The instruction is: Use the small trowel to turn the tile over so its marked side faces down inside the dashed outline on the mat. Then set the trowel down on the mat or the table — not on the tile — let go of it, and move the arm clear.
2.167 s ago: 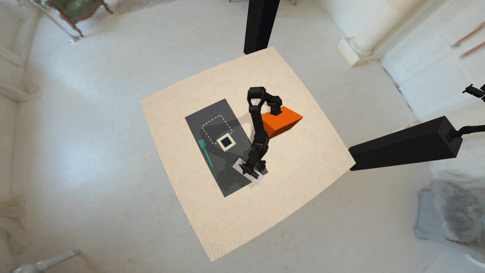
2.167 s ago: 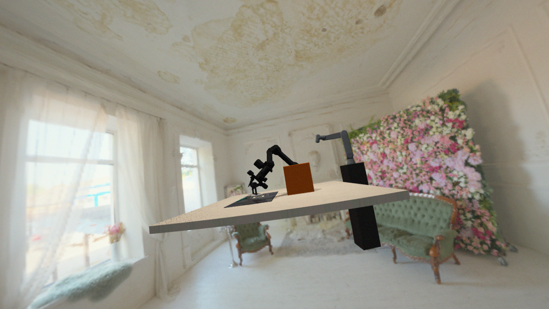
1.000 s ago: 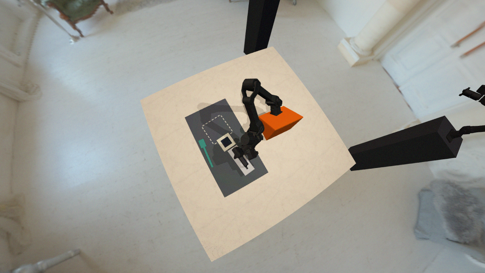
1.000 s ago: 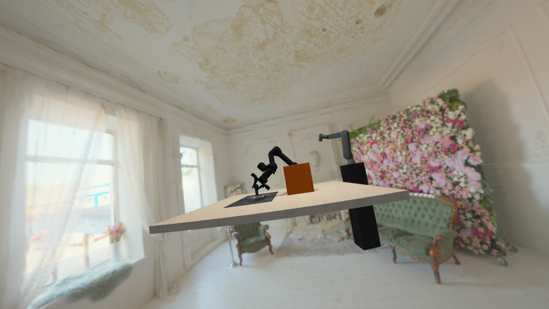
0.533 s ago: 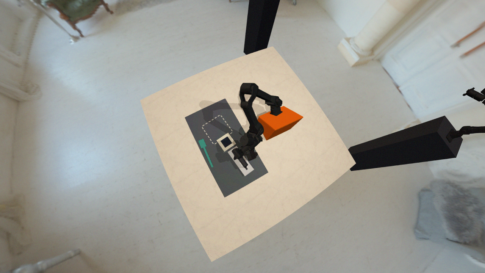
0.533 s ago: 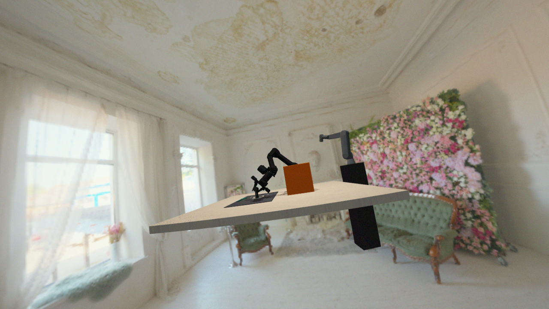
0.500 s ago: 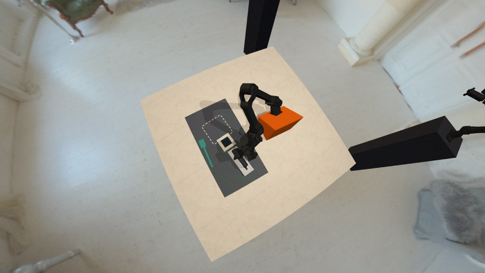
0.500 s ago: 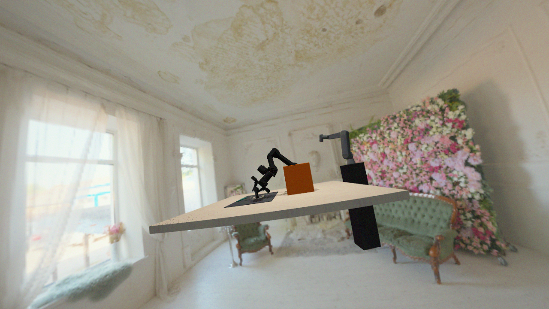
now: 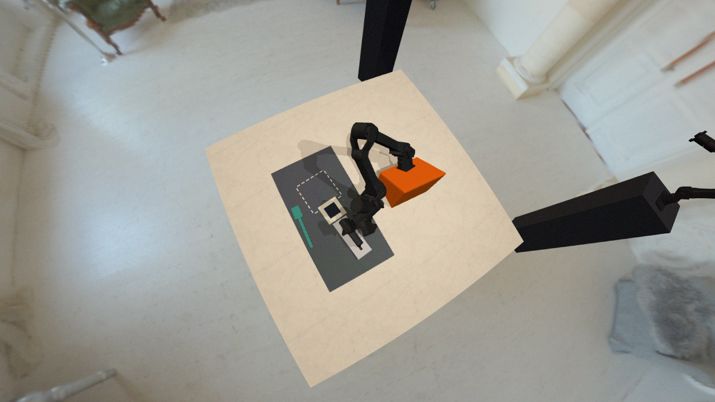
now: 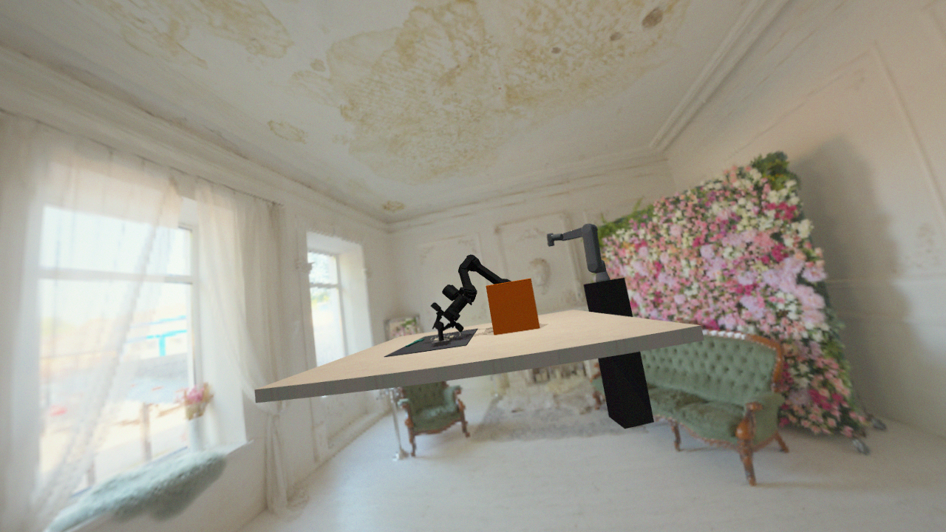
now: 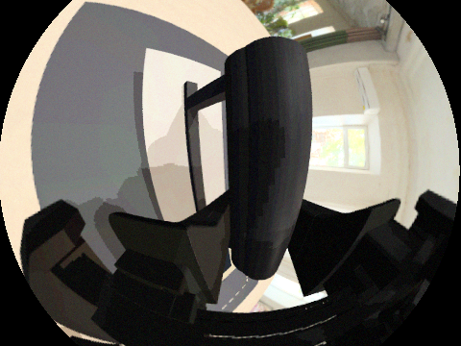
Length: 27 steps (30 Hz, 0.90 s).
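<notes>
While our gripper (image 11: 259, 250) stands partly closed, it is clamped on the dark handle of the small trowel (image 11: 269, 135). Past the fingers, the trowel's pale blade reaches out over the grey mat (image 11: 77, 135). In the top view, the tile (image 9: 331, 210) lies just up-left of the gripper, dark mark facing up, at the lower-right edge of the dashed outline (image 9: 319, 191). Farther left lies a green tool (image 9: 302, 225).

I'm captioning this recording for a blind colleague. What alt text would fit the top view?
Seen from above, a black robot arm's gripper is shut on a trowel with a dark handle and pale blade, over a grey mat. Beside it a tile lies dark mark up, straddling an edge of the dashed outline; a green tool lies nearby.
</notes>
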Available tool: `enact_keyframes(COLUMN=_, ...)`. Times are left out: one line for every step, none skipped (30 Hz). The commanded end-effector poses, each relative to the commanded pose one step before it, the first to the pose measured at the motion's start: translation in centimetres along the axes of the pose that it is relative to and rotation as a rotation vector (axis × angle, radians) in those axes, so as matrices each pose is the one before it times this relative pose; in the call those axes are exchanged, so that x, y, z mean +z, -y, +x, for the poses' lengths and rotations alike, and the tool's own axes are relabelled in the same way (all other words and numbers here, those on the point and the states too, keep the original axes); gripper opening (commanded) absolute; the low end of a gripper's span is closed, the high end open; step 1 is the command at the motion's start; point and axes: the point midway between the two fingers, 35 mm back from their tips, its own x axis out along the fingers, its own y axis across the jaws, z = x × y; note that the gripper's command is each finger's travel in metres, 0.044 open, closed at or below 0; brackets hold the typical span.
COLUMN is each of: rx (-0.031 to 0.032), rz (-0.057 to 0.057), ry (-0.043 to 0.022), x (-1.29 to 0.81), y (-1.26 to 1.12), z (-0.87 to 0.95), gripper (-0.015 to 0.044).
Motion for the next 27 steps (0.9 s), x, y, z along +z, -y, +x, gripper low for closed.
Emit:
enact_keyframes(rx=-0.0028, rz=0.01, ry=-0.0088, x=-1.116, y=0.222, z=0.052, gripper=0.0)
enact_keyframes(rx=0.00007, rz=-0.0001, ry=-0.00004, x=-0.167, y=0.013, z=-0.008, gripper=0.0)
enact_keyframes(rx=0.00005, rz=-0.0001, ry=-0.00005, x=-0.167, y=0.012, z=-0.009, gripper=0.0)
enact_keyframes(rx=0.00004, rz=-0.0001, ry=-0.00006, x=-0.167, y=0.011, z=-0.01, gripper=0.0)
enact_keyframes(rx=0.00003, rz=-0.0001, ry=-0.00008, x=-0.167, y=0.01, z=-0.01, gripper=0.0)
enact_keyframes(rx=0.00001, rz=-0.0001, ry=-0.00009, x=-0.167, y=0.01, z=-0.011, gripper=0.0)
enact_keyframes(rx=0.0, rz=-0.0001, ry=-0.0001, x=-0.167, y=0.009, z=-0.011, gripper=0.0)
enact_keyframes(rx=-0.00001, rz=-0.0001, ry=-0.00011, x=-0.167, y=0.008, z=-0.012, gripper=0.0)
enact_keyframes(rx=-0.00002, rz=-0.0001, ry=-0.00012, x=-0.167, y=0.007, z=-0.012, gripper=0.0)
enact_keyframes(rx=-0.00004, rz=-0.0001, ry=-0.00013, x=-0.167, y=0.007, z=-0.013, gripper=0.0)
enact_keyframes(rx=-0.00005, rz=-0.0001, ry=-0.00014, x=-0.167, y=0.006, z=-0.013, gripper=0.0)
enact_keyframes(rx=-0.00006, rz=-0.0001, ry=-0.00015, x=-0.167, y=0.005, z=-0.014, gripper=0.0)
enact_keyframes(rx=-0.00007, rz=-0.0002, ry=-0.00016, x=-0.166, y=0.004, z=-0.015, gripper=0.0)
enact_keyframes(rx=-0.00008, rz=-0.0002, ry=-0.00017, x=-0.166, y=0.004, z=-0.015, gripper=0.0)
enact_keyframes(rx=-0.0001, rz=-0.0002, ry=-0.00019, x=-0.166, y=0.003, z=-0.016, gripper=0.0)
enact_keyframes(rx=-0.00011, rz=-0.0002, ry=-0.0002, x=-0.166, y=0.002, z=-0.016, gripper=0.0)
enact_keyframes(rx=-0.00012, rz=-0.0002, ry=-0.00021, x=-0.166, y=0.002, z=-0.017, gripper=0.0)
enact_keyframes(rx=-0.00011, rz=-0.0002, ry=-0.00018, x=-0.138, y=0.001, z=-0.014, gripper=0.0)
enact_keyframes(rx=-0.00007, rz=-0.0001, ry=-0.00011, x=-0.083, y=0.0, z=-0.009, gripper=0.0)
enact_keyframes(rx=-0.00002, rz=0.0, ry=-0.00004, x=-0.028, y=0.0, z=-0.003, gripper=0.0)
enact_keyframes(rx=0.0, rz=0.0, ry=0.0, x=0.0, y=0.0, z=0.0, gripper=0.0)
enact_keyframes(rx=-0.00002, rz=-0.004, ry=-0.0033, x=0.042, y=0.033, z=-0.025, gripper=0.0)
enact_keyframes(rx=-0.0001, rz=-0.0118, ry=-0.00994, x=0.126, y=0.099, z=-0.077, gripper=0.0)
enact_keyframes(rx=-0.00011, rz=-0.0149, ry=-0.01248, x=0.126, y=0.122, z=-0.094, gripper=0.0)
enact_keyframes(rx=-0.00019, rz=-0.0178, ry=-0.01506, x=0.148, y=0.149, z=-0.123, gripper=0.0)
enact_keyframes(rx=-0.00019, rz=-0.0159, ry=-0.0135, x=0.062, y=0.264, z=-0.219, gripper=0.0)
enact_keyframes(rx=-0.00018, rz=-0.0107, ry=-0.00914, x=0.036, y=0.179, z=-0.153, gripper=0.0)
